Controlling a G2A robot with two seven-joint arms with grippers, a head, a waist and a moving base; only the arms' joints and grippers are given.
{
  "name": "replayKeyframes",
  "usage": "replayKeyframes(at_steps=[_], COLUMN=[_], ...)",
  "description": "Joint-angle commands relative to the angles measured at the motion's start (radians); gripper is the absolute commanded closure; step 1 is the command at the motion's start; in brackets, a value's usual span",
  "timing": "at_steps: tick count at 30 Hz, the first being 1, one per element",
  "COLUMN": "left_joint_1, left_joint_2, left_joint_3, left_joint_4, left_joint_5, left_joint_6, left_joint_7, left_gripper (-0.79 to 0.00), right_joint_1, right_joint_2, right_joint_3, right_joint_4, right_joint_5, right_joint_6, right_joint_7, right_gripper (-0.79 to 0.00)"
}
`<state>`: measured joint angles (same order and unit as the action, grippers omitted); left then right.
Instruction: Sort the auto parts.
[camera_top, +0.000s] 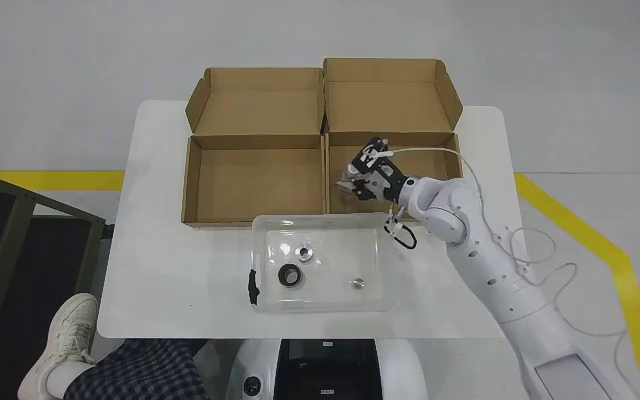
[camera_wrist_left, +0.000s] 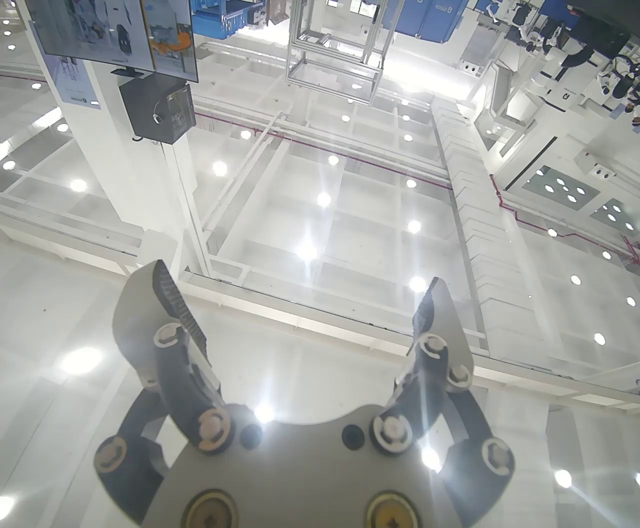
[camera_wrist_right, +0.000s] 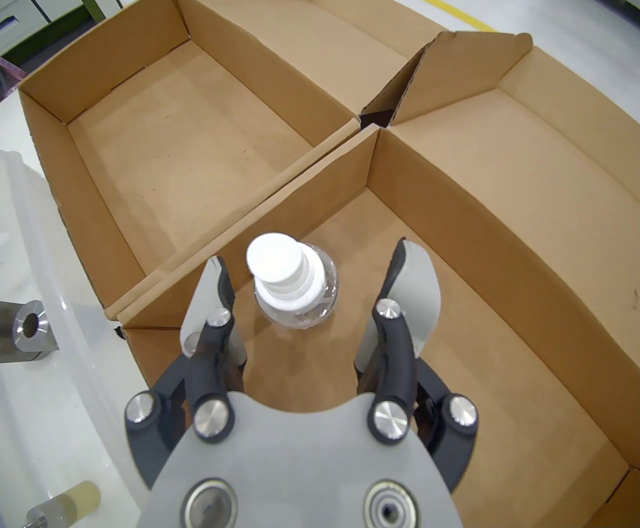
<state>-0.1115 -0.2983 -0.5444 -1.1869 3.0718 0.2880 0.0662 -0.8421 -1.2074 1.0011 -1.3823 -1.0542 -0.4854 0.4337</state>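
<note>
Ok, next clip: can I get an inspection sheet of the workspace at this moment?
Surface: white table, carrying two cardboard boxes and a bin.
Job's things: white part on the floor of the right box; left box beside it; bin holds a metal ring, a metal cylinder and a small piece.
Clutter: nothing seen.
Grippers: right gripper open, fingers either side of the white part, gaps showing; left gripper open, pointing at the ceiling.
Cables: white cable loops off the right wrist.
Surroundings: yellow floor line; ceiling lights.
</note>
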Motion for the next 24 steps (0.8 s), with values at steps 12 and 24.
replayKeyframes(at_steps=[12, 24], left_joint_1=[0.0, 0.0], left_joint_2=[0.0, 0.0], left_joint_3=[0.0, 0.0], left_joint_4=[0.0, 0.0], left_joint_5=[0.0, 0.0], left_joint_6=[0.0, 0.0], left_joint_7=[0.0, 0.0], left_gripper=[-0.785, -0.785], right_joint_1=[-0.11, -0.224], right_joint_2=[0.036, 0.066], right_joint_3=[0.128, 0.2], right_joint_4=[-0.27, -0.504], right_joint_5=[-0.026, 0.022], right_joint_6=[-0.031, -0.145], right_joint_7=[0.039, 0.156], right_gripper=[-0.68, -0.683])
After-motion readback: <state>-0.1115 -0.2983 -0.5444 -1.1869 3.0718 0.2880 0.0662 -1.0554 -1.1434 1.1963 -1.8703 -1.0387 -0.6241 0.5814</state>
